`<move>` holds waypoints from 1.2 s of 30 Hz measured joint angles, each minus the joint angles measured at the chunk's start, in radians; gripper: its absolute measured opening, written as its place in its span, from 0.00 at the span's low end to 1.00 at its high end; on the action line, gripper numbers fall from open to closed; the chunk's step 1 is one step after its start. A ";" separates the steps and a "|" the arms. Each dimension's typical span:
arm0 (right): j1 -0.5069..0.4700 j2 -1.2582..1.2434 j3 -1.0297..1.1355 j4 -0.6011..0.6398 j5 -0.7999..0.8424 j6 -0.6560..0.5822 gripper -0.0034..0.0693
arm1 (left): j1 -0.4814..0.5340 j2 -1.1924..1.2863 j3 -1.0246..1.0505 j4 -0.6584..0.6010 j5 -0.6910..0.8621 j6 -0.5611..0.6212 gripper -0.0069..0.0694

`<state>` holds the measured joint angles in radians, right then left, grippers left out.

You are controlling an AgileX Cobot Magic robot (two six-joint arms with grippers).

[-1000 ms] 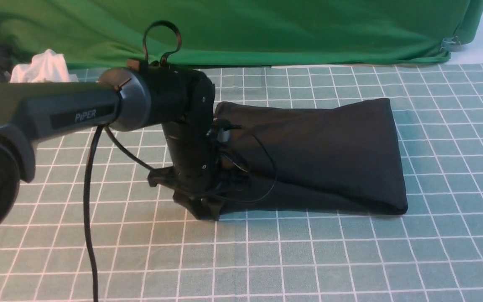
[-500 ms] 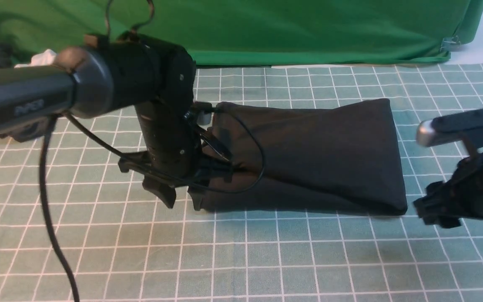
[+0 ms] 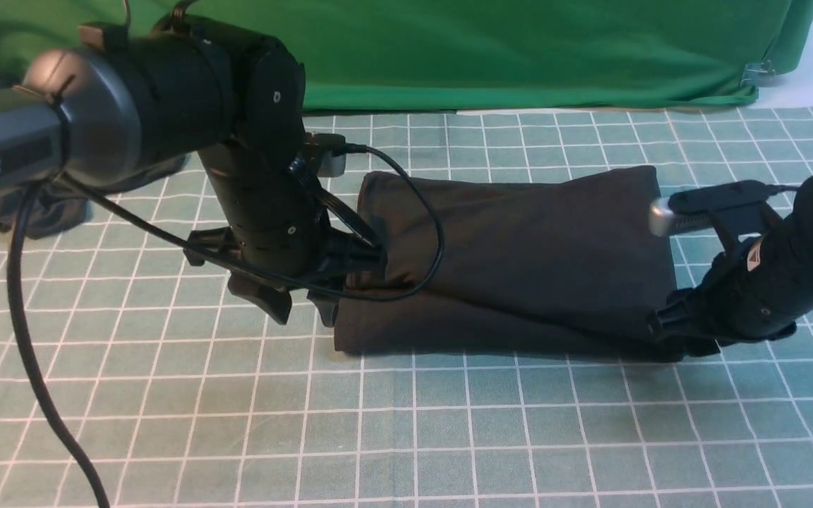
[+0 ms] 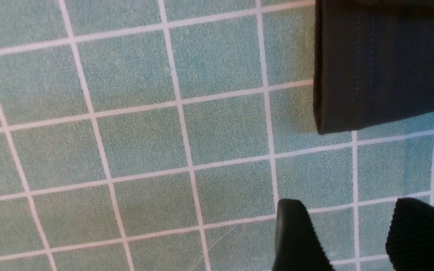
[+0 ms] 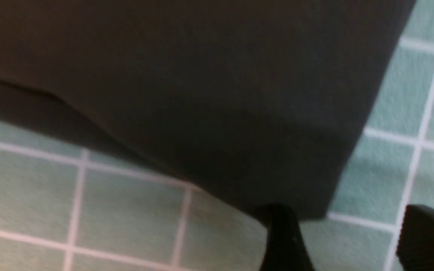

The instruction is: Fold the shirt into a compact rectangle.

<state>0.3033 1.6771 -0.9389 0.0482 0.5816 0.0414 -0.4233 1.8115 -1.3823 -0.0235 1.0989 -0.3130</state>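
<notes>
The black shirt [image 3: 519, 261] lies folded into a flat, roughly rectangular bundle on the checked mat, wider toward the right. My left gripper [image 3: 300, 310] hangs just off the shirt's near left corner, open, with only mat between its fingers [image 4: 349, 226]. In the left wrist view the shirt's stitched corner [image 4: 382, 67] sits apart from the fingertips. My right gripper [image 3: 675, 339] is at the shirt's near right corner, open [image 5: 347, 233]. One of its fingertips [image 5: 277, 218] is right at the edge of the cloth [image 5: 202, 94]; nothing is gripped.
A big green cloth [image 3: 484, 49] hangs along the back of the mat [image 3: 449, 437], with a metal clip [image 3: 756, 73] at its right end. A dark grey garment [image 3: 61, 204] lies at the far left behind my left arm. The left arm's cable [image 3: 32, 367] droops over the mat.
My left gripper has risen and drawn left off the shirt's left end, its jaws opening. My right arm has come in from the right to the shirt's near right corner.
</notes>
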 joint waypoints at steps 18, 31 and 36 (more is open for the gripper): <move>0.070 0.063 -0.005 -0.033 -0.075 0.000 0.58 | 0.001 0.118 0.080 -0.060 -0.282 -0.076 0.50; 0.070 0.101 -0.005 -0.073 -0.084 0.000 0.41 | 0.001 0.165 0.080 -0.083 -0.307 -0.076 0.48; 0.070 0.119 -0.010 -0.090 -0.092 0.000 0.21 | 0.001 0.167 0.080 -0.100 -0.326 -0.049 0.29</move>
<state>0.3737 1.7963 -0.9494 -0.0422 0.4891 0.0414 -0.4221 1.9780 -1.3027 -0.1231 0.7727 -0.3621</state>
